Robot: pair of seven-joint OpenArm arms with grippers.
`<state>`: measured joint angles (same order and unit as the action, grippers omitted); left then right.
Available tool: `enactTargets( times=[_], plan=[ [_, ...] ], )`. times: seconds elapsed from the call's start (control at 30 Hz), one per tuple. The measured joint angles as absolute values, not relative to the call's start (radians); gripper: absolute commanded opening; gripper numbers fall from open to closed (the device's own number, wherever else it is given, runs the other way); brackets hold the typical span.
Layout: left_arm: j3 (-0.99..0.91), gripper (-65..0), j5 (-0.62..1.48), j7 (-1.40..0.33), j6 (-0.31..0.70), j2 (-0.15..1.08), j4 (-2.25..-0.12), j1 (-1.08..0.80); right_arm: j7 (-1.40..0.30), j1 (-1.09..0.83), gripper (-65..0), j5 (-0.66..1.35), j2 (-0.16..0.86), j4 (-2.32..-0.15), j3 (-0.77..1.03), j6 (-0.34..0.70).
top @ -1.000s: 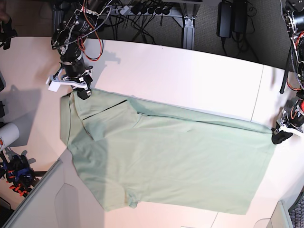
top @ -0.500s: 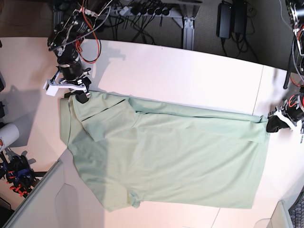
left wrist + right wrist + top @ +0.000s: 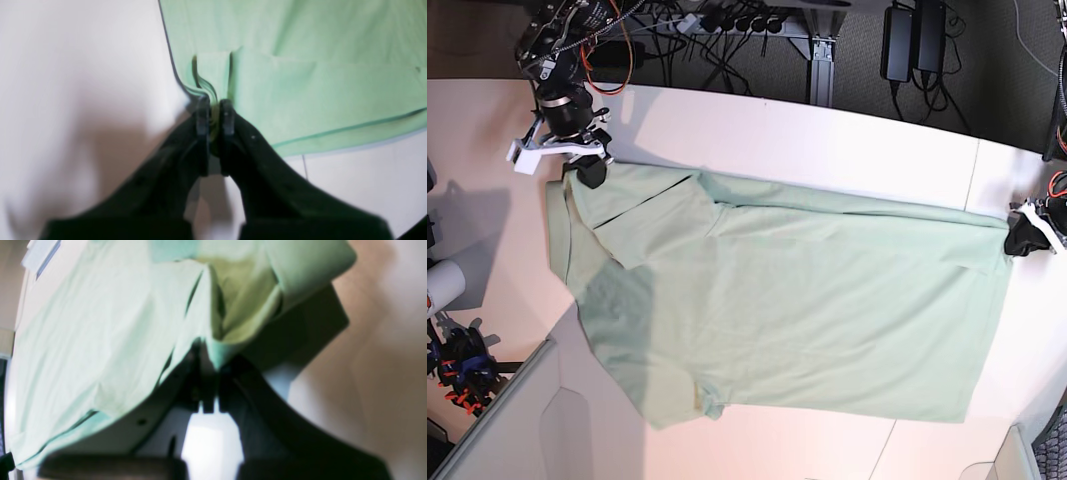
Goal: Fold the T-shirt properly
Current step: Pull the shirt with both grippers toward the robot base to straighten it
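Note:
The pale mint-green T-shirt (image 3: 777, 300) lies spread on the white table (image 3: 827, 150), collar end at the left, hem at the right. My right gripper (image 3: 590, 172) is shut on the shirt's far left corner by the collar; its wrist view shows bunched fabric (image 3: 233, 306) pinched between the jaws of the right gripper (image 3: 213, 370). My left gripper (image 3: 1019, 238) is shut on the far right hem corner; its wrist view shows folded layers of the shirt (image 3: 300, 83) squeezed between the black fingertips of the left gripper (image 3: 213, 110). A sleeve (image 3: 702, 405) sticks out at the near side.
A white roll (image 3: 442, 285) and orange-black clamps (image 3: 462, 370) sit at the left edge. A grey tray (image 3: 527, 420) fills the near left corner. Cables and power bricks (image 3: 907, 40) hang behind the table. A seam (image 3: 972, 180) crosses the table at the right.
Both grippers have pulled the shirt's far edge toward the back of the table and stretched it straight. The right hem corner went left, then back out to the right.

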<state>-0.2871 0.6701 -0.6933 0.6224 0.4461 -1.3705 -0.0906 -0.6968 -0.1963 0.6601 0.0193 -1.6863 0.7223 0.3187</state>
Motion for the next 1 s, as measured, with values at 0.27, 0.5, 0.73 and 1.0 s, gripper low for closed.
enactTargets(
  times=[0.27,0.5,0.73,1.0],
  plan=[
    [-0.295,-65.0,0.659,-0.702,0.621,0.461,-1.482,-0.204,-0.698,-0.292,-65.0,0.664,0.022,-1.782,0.722,0.319],
    [-0.306,-65.0,0.646,-0.703,0.622,0.466,-1.575,-0.296,-0.697,-0.371,-65.0,0.666,0.025,-1.822,0.721,0.319],
    [-0.316,-65.0,0.653,-0.702,0.622,0.465,-1.593,-0.349,-0.697,-0.422,-65.0,0.666,0.026,-1.828,0.721,0.319],
    [-0.379,-65.0,0.65,-0.711,0.633,0.466,-1.663,-0.41,-0.704,-0.493,-65.0,0.669,0.028,-1.873,0.721,0.321]
  ],
)
